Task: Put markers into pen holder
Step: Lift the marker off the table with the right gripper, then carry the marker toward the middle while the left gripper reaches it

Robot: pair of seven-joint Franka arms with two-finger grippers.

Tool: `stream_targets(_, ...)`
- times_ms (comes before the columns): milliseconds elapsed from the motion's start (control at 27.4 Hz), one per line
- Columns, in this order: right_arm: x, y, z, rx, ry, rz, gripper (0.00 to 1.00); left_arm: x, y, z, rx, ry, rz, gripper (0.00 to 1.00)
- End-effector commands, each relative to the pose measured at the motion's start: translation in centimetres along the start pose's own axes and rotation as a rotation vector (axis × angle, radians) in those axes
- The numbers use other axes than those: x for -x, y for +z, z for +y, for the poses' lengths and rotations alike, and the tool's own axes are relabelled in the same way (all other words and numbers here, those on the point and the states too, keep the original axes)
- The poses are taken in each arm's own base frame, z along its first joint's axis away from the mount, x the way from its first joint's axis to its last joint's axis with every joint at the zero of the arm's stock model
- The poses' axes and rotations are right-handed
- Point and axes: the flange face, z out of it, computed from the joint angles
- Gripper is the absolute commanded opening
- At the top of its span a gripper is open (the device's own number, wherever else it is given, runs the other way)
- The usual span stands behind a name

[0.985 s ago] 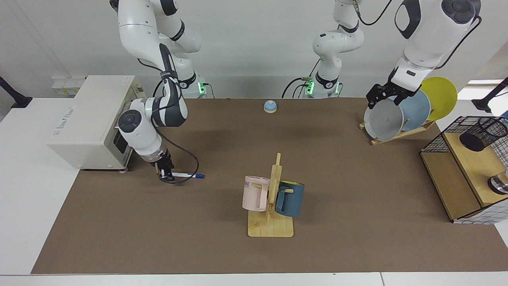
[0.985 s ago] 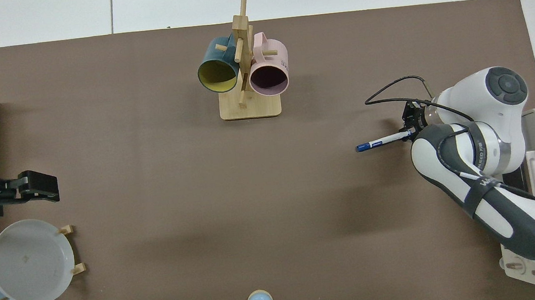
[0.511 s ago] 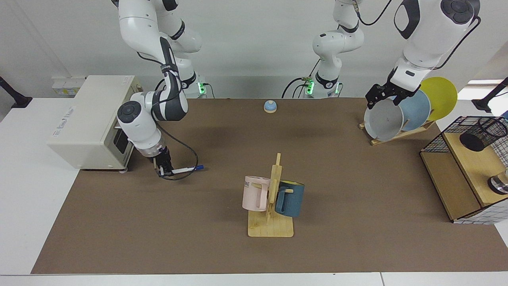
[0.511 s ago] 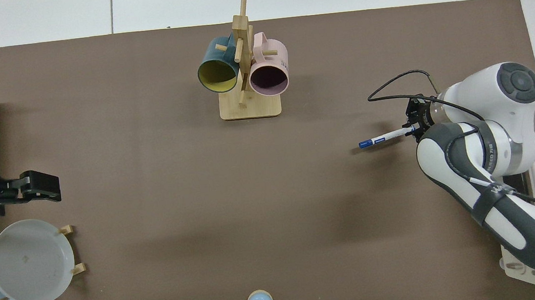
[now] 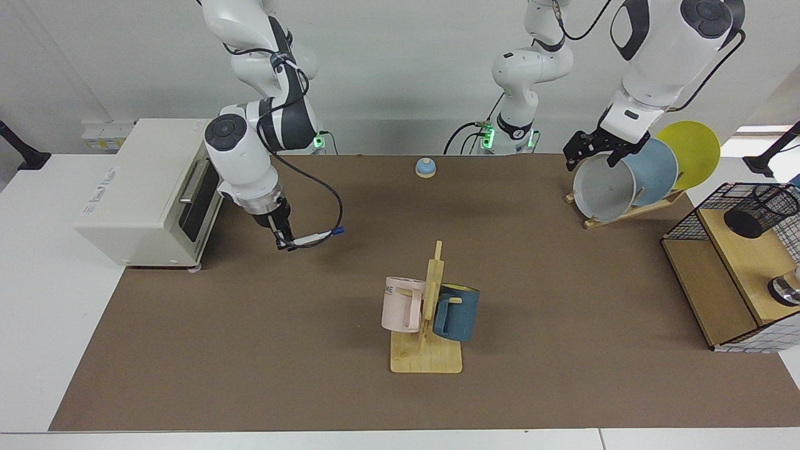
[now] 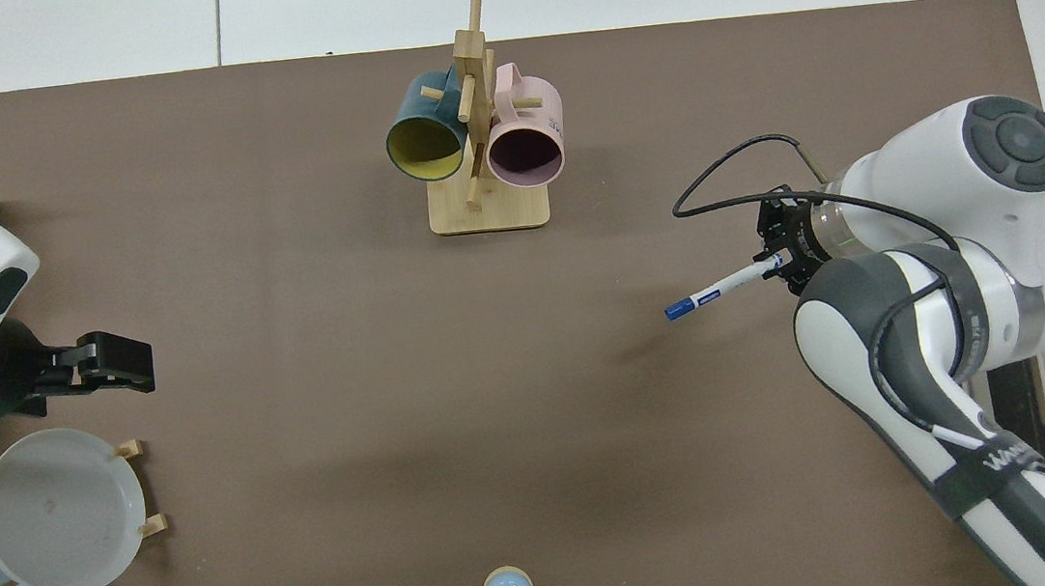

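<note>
A slim white marker [image 5: 315, 237] with a blue cap hangs in the air, held by its dark end in my right gripper [image 5: 284, 242], which is shut on it. The marker [image 6: 721, 289] lies almost level and its cap points toward the table's middle, away from the right gripper [image 6: 777, 263]. The pen holder [image 5: 759, 209], a black wire-mesh cup, rests tilted on the wooden shelf of the wire basket at the far side of the table. It does not show in the top view. My left gripper [image 5: 587, 161] hovers open above the plate rack, also seen as the left gripper [image 6: 136, 361].
A wooden mug stand [image 5: 427, 356] holding a pink and a blue mug stands mid-table. A rack with grey, blue and yellow plates [image 5: 603, 187] is under the left arm. A white oven box [image 5: 144, 187] sits behind the right arm. A small blue bell [image 5: 425, 167] is near the back edge.
The right gripper has lifted the marker off the table and carried it up and toward the table's middle. The left gripper has shifted slightly toward the middle.
</note>
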Motion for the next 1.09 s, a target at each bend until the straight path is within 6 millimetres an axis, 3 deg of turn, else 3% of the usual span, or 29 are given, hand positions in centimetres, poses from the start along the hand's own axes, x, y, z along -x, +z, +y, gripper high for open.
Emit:
stream_targets(0,2.8,-2.7,0.1,0.000,-0.046,-0.030,0.00,0.7,0.1,0.8,0.037,-0.009,0.009,1.00)
stream_targets(73,3.8,-3.6,0.2,-0.010,-0.056,-0.037,0.00,0.8,0.1,1.0,0.058,-0.002,0.006,1.00)
stream_targets(438,10.2,-6.3,0.3,-0.008,-0.005,-0.050,0.00,1.9,0.2,6.3,0.079,0.112,0.009,1.00)
stream_targets(620,12.6,-7.9,0.2,-0.006,0.079,-0.053,0.00,2.2,0.1,7.7,0.113,0.104,0.008,1.00)
stream_targets(1058,18.1,-10.0,0.3,-0.036,0.109,-0.066,0.00,4.0,-0.1,13.2,0.174,0.189,0.010,1.00)
